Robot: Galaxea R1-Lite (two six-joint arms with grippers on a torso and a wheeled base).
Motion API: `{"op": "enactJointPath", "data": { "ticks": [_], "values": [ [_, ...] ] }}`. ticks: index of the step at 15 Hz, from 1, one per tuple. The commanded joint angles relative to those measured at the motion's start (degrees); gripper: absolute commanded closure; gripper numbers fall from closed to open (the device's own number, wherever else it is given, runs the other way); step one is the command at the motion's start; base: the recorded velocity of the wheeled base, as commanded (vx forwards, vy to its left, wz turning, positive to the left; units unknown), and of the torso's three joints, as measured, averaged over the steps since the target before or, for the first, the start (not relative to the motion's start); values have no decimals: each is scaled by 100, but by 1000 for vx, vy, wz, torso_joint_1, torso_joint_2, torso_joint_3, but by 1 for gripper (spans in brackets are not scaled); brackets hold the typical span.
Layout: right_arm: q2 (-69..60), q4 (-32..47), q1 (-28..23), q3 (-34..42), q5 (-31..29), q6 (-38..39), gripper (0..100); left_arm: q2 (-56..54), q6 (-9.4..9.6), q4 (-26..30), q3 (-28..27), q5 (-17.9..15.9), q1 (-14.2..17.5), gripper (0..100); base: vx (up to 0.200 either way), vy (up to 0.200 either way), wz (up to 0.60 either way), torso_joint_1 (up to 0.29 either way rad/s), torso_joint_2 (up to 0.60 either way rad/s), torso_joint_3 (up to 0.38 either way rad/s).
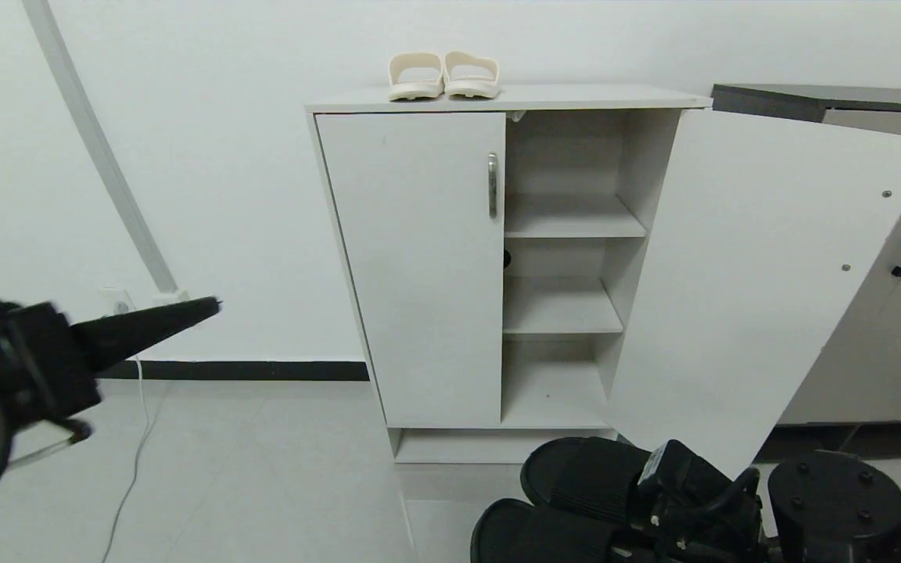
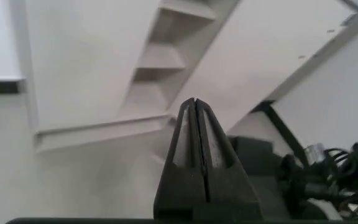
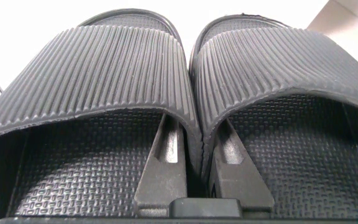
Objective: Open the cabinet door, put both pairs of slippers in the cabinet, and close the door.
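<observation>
1. Head view. The cabinet [image 1: 576, 98] stands against the wall. Its right door [image 1: 740, 281] is swung wide, its left door [image 1: 411, 266] is closed, and shelves [image 1: 560, 309] show in the open half. The white slippers [image 1: 444, 76] sit side by side on the cabinet top, untouched. The black slippers [image 1: 576, 489] are low in front of the open half, on the right arm; I cannot tell if they are off the floor. The left gripper [image 1: 212, 305] hovers well to the left, apart from the cabinet, likely to leave the opening free.
2. Left wrist view. The left gripper's fingers are pressed together with nothing between them. The shelves and open door lie beyond.
3. Right wrist view. The right gripper [image 3: 197, 168] has one finger inside each black slipper. It pinches their touching inner walls, so one grip carries the pair. Judged next: a shelf.
</observation>
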Motion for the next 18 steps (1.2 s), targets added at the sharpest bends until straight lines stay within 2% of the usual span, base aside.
{"op": "enactJointPath", "data": {
  "ticks": [1, 2, 3, 4, 5, 7, 9, 10, 11, 12, 13, 14, 15, 16, 18],
  "values": [
    [-14, -2, 0, -1, -7, -8, 100, -1976, 243, 1067, 308, 42, 673, 100, 0, 0, 0, 0, 0, 0],
    [-14, -2, 0, -9, -7, -8, 100, -2310, 322, 1357, 413, 245, 822, 100, 0, 0, 0, 0, 0, 0],
    [-14, -2, 0, -9, -7, -43, 100, -2591, 594, 1586, 694, 552, 936, 100, 0, 0, 0, 0, 0, 0],
    [-14, -11, 0, -1, -7, -43, 100, -2934, 1139, 1630, 1160, 842, 954, 100, 0, 0, 0, 0, 0, 0],
    [-14, -20, 0, -1, -7, -43, 100, -3312, 1482, 1630, 1573, 1053, 954, 100, 0, 0, 0, 0, 0, 0],
    [-5, -20, 0, -1, -7, -43, 100, -3778, 1570, 1638, 2145, 1334, 963, 100, 0, 0, 0, 0, 0, 0],
    [13, -11, 0, -1, 2, -43, 100, -3980, 1614, 1638, 2645, 2002, 980, 100, 0, 0, 0, 0, 0, 0],
    [13, -11, 0, -1, 2, -43, 100, -4077, 1737, 1638, 2918, 2556, 980, 100, 0, 0, 0, 0, 0, 0],
    [13, -11, 0, 8, 2, -34, 100, -4191, 1772, 1612, 3085, 2829, 980, 100, 0, 0, 0, 0, 0, 0],
    [13, -11, 0, 8, 2, -34, 100, -4191, 1772, 1612, 3085, 2829, 980, 100, 0, 0, 0, 0, 0, 0],
    [39, -11, 0, 17, 29, -34, 100, -4692, 1851, 1621, 3296, 2908, 1086, 100, 0, 0, 0, 0, 0, 0],
    [48, -11, 0, 8, 37, -34, 100, -4964, 1957, 1621, 3401, 2899, 1490, 100, 0, 0, 0, 0, 0, 0],
    [56, -11, 0, 8, 37, -34, 100, -5219, 2176, 1594, 3603, 2802, 1815, 100, 0, 0, 0, 0, 0, 0],
    [56, -11, 0, 17, 37, -34, 100, -5210, 2229, 1436, 3727, 2574, 1798, 100, 0, 0, 0, 0, 0, 0],
    [21, -11, 0, 43, 29, -43, 100, -5202, 2387, 1401, 3788, 1484, 1780, 100, 0, 0, 0, 0, 0, 0]
  ]
}}
